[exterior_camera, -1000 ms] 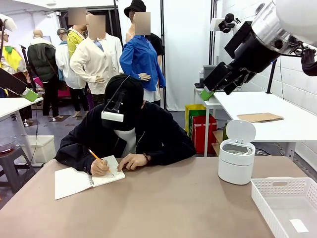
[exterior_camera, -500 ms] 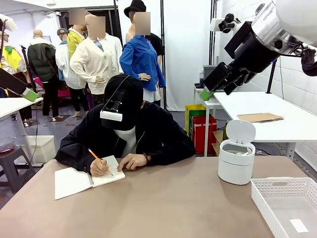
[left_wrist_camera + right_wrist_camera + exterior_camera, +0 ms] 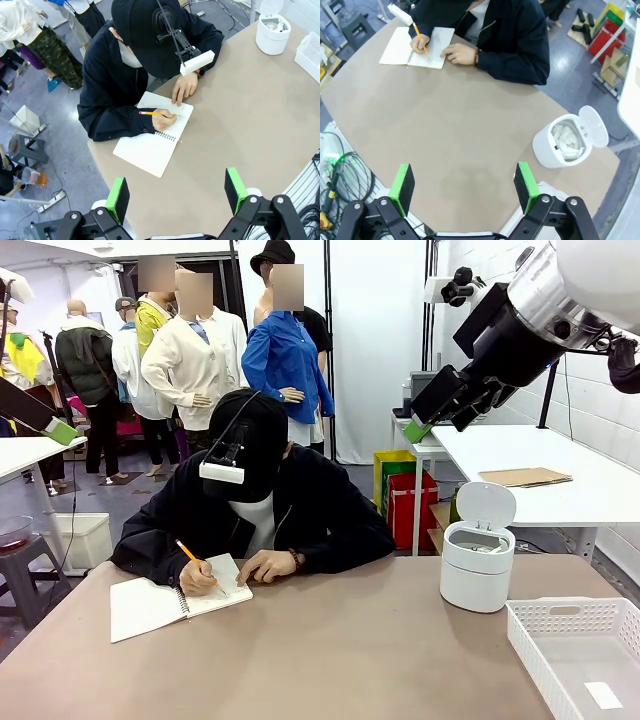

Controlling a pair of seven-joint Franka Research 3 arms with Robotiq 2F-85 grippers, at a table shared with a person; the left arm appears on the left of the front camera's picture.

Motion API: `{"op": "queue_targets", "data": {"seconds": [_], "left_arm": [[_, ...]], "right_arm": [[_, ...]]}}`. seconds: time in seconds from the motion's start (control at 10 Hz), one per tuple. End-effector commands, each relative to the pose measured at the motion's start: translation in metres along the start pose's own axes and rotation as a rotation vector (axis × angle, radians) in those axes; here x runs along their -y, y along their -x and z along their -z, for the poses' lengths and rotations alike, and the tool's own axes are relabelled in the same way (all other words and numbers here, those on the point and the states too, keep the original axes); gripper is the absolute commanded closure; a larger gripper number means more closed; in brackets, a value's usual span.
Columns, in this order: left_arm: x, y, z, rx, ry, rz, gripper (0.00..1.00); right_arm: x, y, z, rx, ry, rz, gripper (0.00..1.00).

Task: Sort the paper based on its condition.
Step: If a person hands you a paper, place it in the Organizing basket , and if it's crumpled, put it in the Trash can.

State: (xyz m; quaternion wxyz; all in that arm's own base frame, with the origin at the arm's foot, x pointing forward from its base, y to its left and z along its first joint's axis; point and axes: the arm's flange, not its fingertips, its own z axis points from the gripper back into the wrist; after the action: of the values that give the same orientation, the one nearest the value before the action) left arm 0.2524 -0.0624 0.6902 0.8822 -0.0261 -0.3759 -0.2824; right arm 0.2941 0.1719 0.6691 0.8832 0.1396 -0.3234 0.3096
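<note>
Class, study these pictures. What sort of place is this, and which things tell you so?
Probably a robotics lab or test workshop, not an office. A white robot arm hangs above the table, loose cables lie by its edge, and a person writing in a notebook wears a head-mounted device.

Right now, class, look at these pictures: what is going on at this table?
A person in a dark jacket is writing with an orange pencil in a white spiral notebook. Both robot arms hang above the brown table, left claw and right claw open, holding nothing. The white round bin stands with its lid up, crumpled white paper inside; a flat white slip lies in the white plastic basket.
</note>
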Motion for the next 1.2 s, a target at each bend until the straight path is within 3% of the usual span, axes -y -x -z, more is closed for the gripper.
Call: {"op": "queue_targets", "data": {"seconds": [0.0, 0.4, 1.1], "left_arm": [[0.0, 0.0, 0.0, 0.001, 0.003, -0.003, 0.0], [0.0, 0.0, 0.0, 0.001, 0.003, -0.003, 0.0], [0.0, 0.0, 0.0, 0.001, 0.003, -0.003, 0.0]], "right_arm": [[0.0, 0.0, 0.0, 0.0, 0.0, 0.0, 0.0], [-0.021, -0.011, -0.015, 0.075, -0.05, -0.024, 0.0], [-0.021, -0.011, -0.019, 0.053, -0.022, -0.034, 0.0]]}}
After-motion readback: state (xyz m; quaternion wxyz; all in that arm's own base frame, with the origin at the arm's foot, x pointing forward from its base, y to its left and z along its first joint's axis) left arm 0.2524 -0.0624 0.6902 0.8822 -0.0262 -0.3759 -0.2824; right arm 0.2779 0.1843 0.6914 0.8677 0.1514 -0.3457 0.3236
